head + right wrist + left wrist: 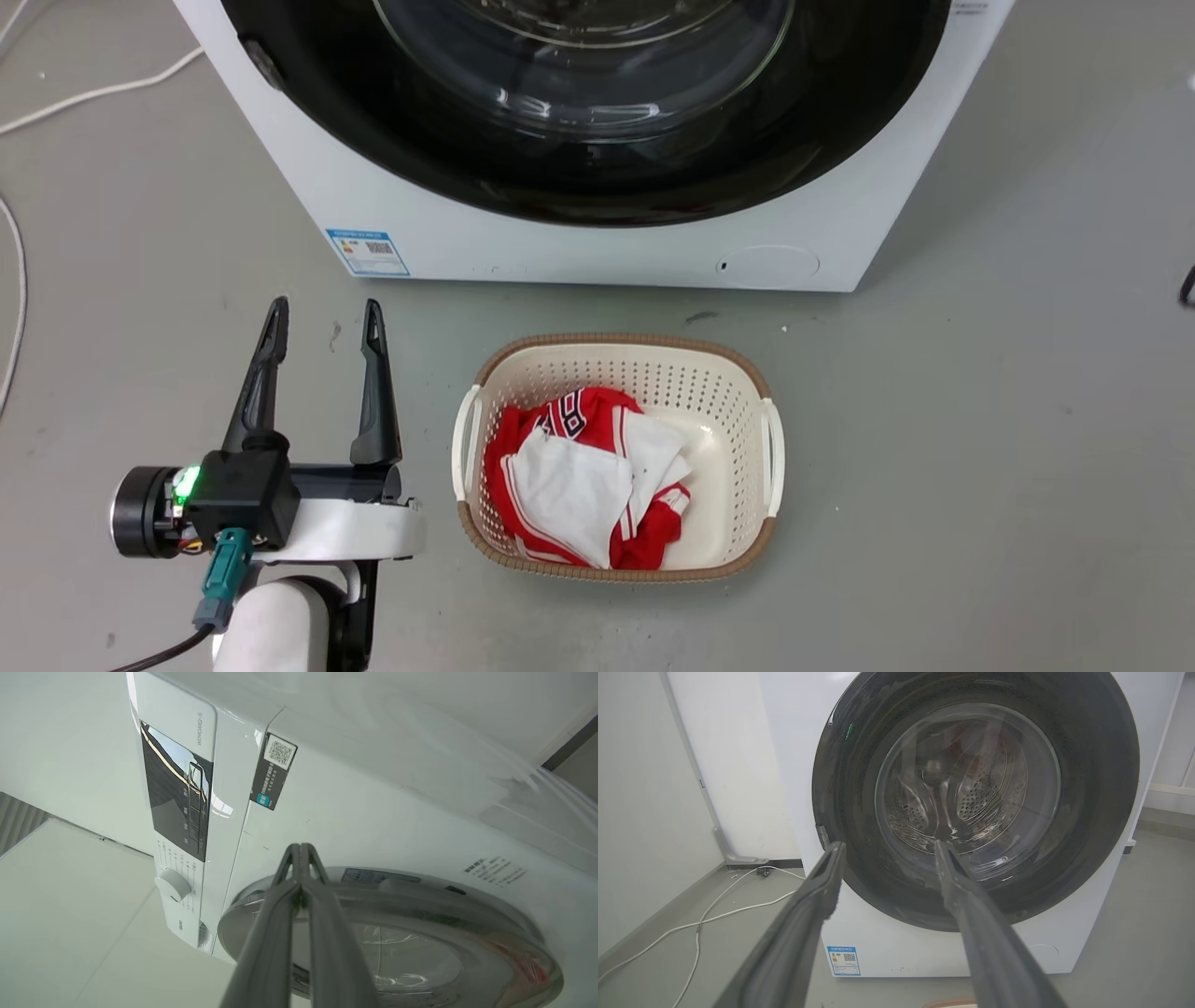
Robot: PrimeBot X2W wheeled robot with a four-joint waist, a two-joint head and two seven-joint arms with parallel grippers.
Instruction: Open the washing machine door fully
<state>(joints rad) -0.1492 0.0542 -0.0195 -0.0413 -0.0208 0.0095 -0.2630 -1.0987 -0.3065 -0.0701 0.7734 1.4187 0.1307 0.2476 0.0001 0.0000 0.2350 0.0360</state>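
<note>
Black and spread wide, the two fingers of our left gripper [326,306] hang low over the floor [980,420] with nothing between them, pointed at the washing machine [523,243]. We judge it is held back as a spare, clear of the swing the door will need. Just beside it on our right sits the cream laundry basket [616,341] with red-and-white clothes [579,476] in it, parked near the machine's front (handy for loading once the drum is open). Beyond it rises the white front with its blue label [367,252] and small round flap [767,266]. Above those is the washing machine door [976,798], which looks shut against the front, the steel drum dim through its glass. Up by the door's chromed rim, our right gripper [299,848] has its fingers pressed together on nothing, likely to hook the edge; whether the tips touch it we cannot tell. Smooth and grey, the floor runs to a pale wall [635,788], a white cable [714,914] trailing across it.
</note>
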